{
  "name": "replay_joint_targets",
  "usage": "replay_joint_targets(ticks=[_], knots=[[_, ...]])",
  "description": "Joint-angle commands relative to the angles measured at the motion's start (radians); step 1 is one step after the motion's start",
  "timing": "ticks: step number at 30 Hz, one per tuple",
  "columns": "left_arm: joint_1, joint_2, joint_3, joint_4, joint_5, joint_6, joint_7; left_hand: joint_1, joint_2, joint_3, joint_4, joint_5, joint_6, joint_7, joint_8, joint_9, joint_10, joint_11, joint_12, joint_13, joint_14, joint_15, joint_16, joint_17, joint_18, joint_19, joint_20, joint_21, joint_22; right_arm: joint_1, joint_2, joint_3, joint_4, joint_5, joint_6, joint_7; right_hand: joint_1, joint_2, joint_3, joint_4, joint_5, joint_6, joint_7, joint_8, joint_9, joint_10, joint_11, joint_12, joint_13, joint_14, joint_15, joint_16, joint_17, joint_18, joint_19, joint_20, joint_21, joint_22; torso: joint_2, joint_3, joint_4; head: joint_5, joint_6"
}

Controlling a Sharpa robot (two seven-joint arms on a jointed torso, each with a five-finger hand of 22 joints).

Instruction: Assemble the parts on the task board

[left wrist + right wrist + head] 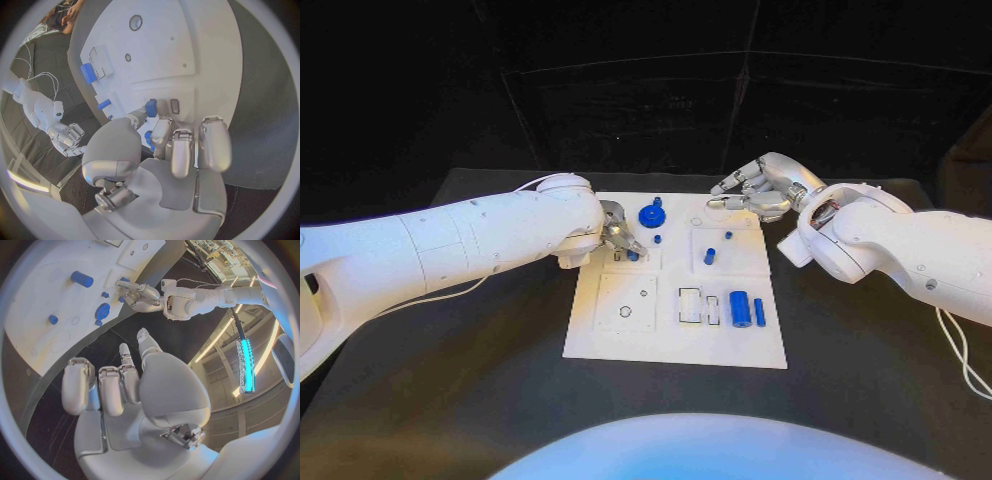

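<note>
The white task board (pixel 678 335) lies in the middle of the table. My left hand (pixel 617 236) reaches over its left part, and thumb and a finger pinch a small blue part (pixel 150 107) that stands on the board (pixel 187 40). My right hand (pixel 762 188) hovers at the board's far right corner with fingers loosely bent and nothing in them. On the board sit a blue gear-like part (pixel 652 213), a small blue peg (pixel 658 239), another peg (pixel 710 256), a thick blue cylinder (pixel 740 308) and a thin blue rod (pixel 759 311).
Black table (pixel 473 380) surrounds the board. A white cable (pixel 961 350) lies at the right edge, another cable (pixel 459 292) runs under my left arm. In the right wrist view, the gear (pixel 102 311) and cylinder (pixel 82 278) lie beyond my right hand (pixel 119 385).
</note>
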Motion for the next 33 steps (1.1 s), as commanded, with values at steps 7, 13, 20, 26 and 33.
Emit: replay_joint_targets(ticks=[7, 13, 20, 26, 33], knots=[[0.001, 0.000, 0.000, 0.008, 0.000, 0.009, -0.004, 0.008, 0.016, -0.024, 0.002, -0.002, 0.008, -0.003, -0.005, -0.001, 0.011, -0.002, 0.005, 0.005, 0.102, -0.008, 0.003, 0.263, -0.012, 0.009, 0.001, 0.007, 0.005, 0.002, 0.000, 0.001, 0.001, -0.002, 0.005, 0.004, -0.011, 0.001, -0.008, 0.000, 0.004, 0.002, 0.001, 0.006, 0.000, 0.003, -0.002, -0.007, 0.125, 0.073, -0.004, -0.002, 0.119, -0.010, -0.005, 0.001, -0.005, -0.003, 0.000, 0.0002, -0.0001, 0.000, -0.002], [0.001, -0.001, 0.001, 0.011, 0.000, 0.007, -0.004, 0.008, 0.017, -0.026, 0.003, -0.002, 0.008, -0.003, -0.005, -0.001, 0.011, -0.002, 0.005, 0.005, 0.102, -0.008, 0.003, 0.263, -0.012, 0.009, 0.001, 0.006, 0.004, 0.002, 0.001, 0.001, 0.000, -0.002, 0.005, 0.005, -0.012, 0.002, -0.009, 0.001, 0.004, 0.002, 0.001, 0.007, 0.000, 0.003, -0.002, -0.007, 0.125, 0.073, -0.004, -0.003, 0.119, -0.010, -0.005, 0.001, -0.005, -0.002, 0.000, 0.0000, -0.0001, -0.001, -0.002], [0.003, -0.003, 0.002, 0.013, 0.000, 0.002, -0.003, 0.007, 0.020, -0.051, 0.013, -0.002, 0.009, -0.003, -0.007, -0.002, 0.011, -0.002, 0.005, 0.005, 0.102, -0.008, 0.003, 0.263, -0.012, 0.009, 0.001, 0.006, 0.005, 0.002, 0.003, 0.001, -0.002, -0.002, 0.004, 0.005, -0.014, 0.002, -0.012, 0.003, 0.004, 0.002, 0.001, 0.007, 0.000, 0.003, -0.002, -0.007, 0.125, 0.072, -0.004, -0.003, 0.118, -0.010, -0.006, 0.001, -0.006, -0.004, 0.001, 0.0000, 0.0001, 0.000, -0.002], [0.005, -0.004, 0.003, 0.013, 0.000, -0.004, -0.003, -0.018, 0.006, -0.133, 0.053, -0.004, 0.012, -0.004, -0.011, -0.001, 0.012, -0.003, 0.005, 0.007, 0.102, -0.009, 0.003, 0.263, -0.013, 0.010, 0.000, 0.006, 0.007, 0.002, 0.005, 0.001, -0.005, -0.002, 0.004, 0.006, -0.015, 0.002, -0.014, 0.004, 0.004, 0.001, 0.001, 0.007, -0.001, 0.002, -0.002, -0.009, 0.124, 0.072, -0.004, -0.004, 0.117, -0.009, -0.006, 0.001, -0.007, -0.005, 0.000, -0.0004, -0.0001, 0.000, -0.002], [0.007, -0.006, 0.004, 0.012, 0.000, -0.005, -0.003, -0.008, 0.010, -0.193, 0.077, -0.019, 0.014, -0.005, -0.012, 0.000, 0.013, -0.004, 0.005, 0.009, 0.102, -0.010, 0.003, 0.263, -0.013, 0.010, -0.001, 0.006, 0.009, 0.002, 0.006, 0.001, -0.006, -0.002, 0.005, 0.007, -0.017, 0.002, -0.016, 0.006, 0.005, 0.001, 0.001, 0.007, -0.001, 0.000, -0.002, -0.011, 0.122, 0.072, -0.004, -0.004, 0.116, -0.009, -0.007, 0.001, -0.008, -0.006, 0.000, -0.0002, -0.0005, -0.001, -0.002]])
